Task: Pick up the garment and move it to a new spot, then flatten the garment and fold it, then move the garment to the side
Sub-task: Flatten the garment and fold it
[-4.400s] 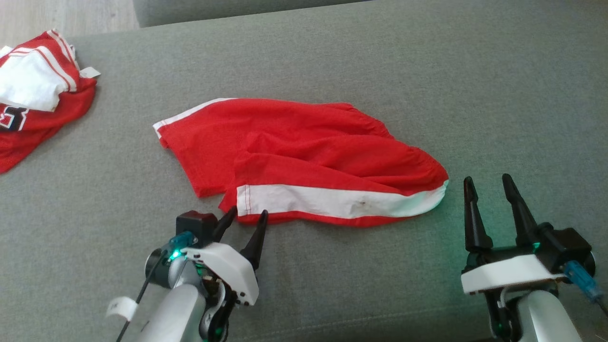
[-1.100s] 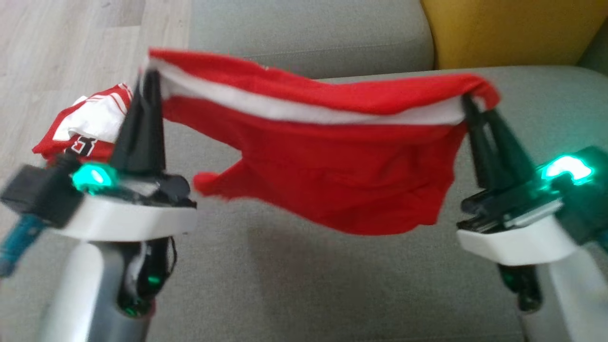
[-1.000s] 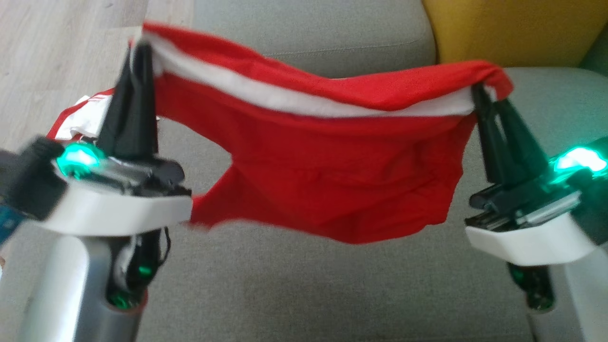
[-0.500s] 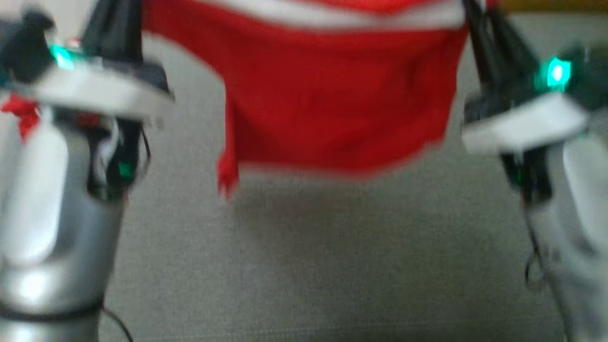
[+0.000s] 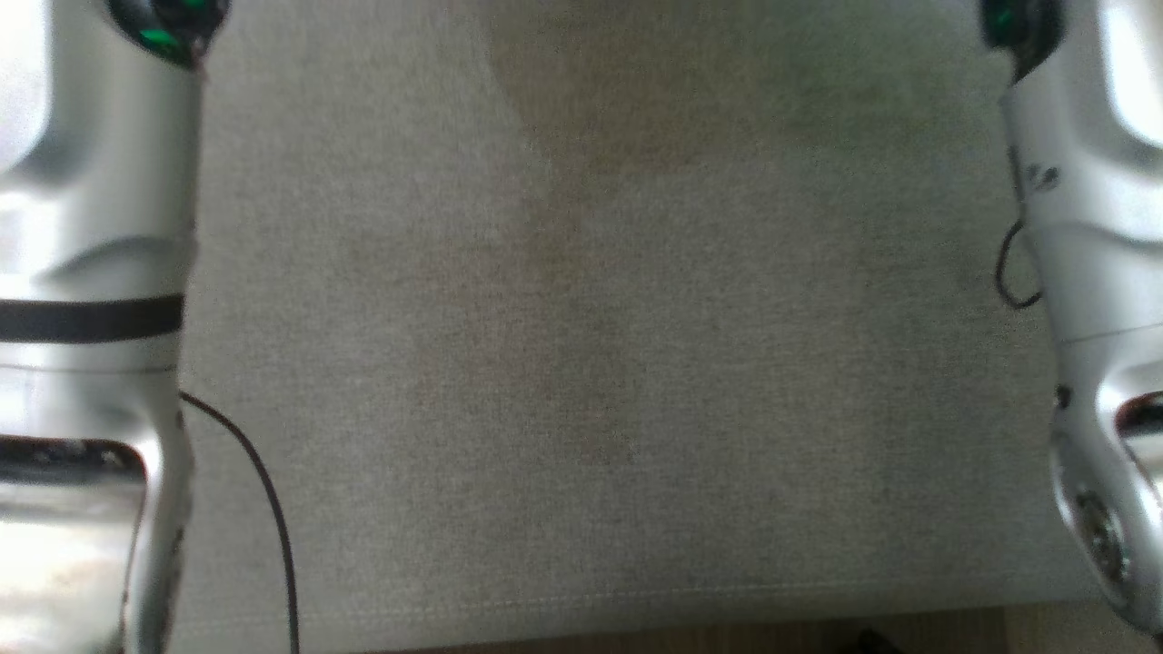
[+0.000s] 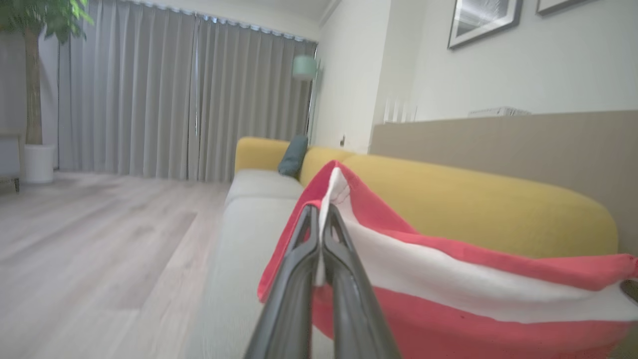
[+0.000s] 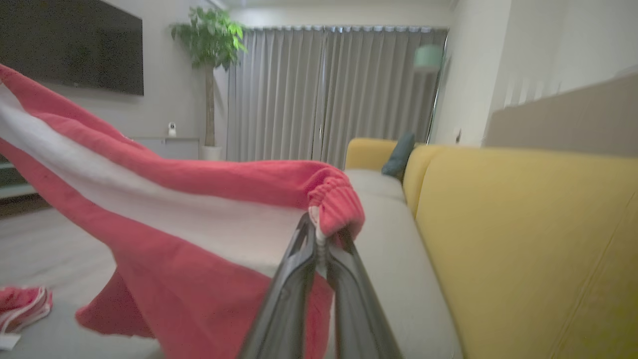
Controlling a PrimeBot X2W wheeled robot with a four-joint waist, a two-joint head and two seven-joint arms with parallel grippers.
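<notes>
Above the grey fabric sofa seat (image 5: 591, 363): the red cloth garment with a broad white stripe (image 6: 448, 279) is hanging in the air, stretched between the two grippers, and its loose lower part is drooping toward the seat.
Grip on the left: the left gripper (image 6: 319, 212) is pinching one end of the garment. Its two long dark fingers are pressing together where the white stripe meets the red edge, and a fold of cloth is sticking up past the tips.
Grip on the right: the right gripper (image 7: 315, 224) is clamping the gathered red hem, which is bunching over its fingertips. From there the stripe is running off to the left of the right wrist view, and the red body (image 7: 199, 289) is sagging below it.
Forearms: in the blurred head view the pale silver left forearm (image 5: 91, 227) and right forearm (image 5: 1090, 227) are standing at either edge, with bare seat between them.
Shadow: a dim patch (image 5: 618, 109) is lying on the seat near the top of the head view.
Thin black cable (image 5: 273, 518): it is curving down beside the left forearm.
Mustard-yellow padded backrest (image 6: 473, 204): it is running along behind the seat, beyond the held garment.
Crumpled red-and-white cloth (image 7: 22, 304): it is lying on the grey surface low at the left of the right wrist view, well apart from the held garment.
Room: grey pleated curtains (image 6: 174, 99) are hanging behind a pale wooden floor (image 6: 99, 239).
</notes>
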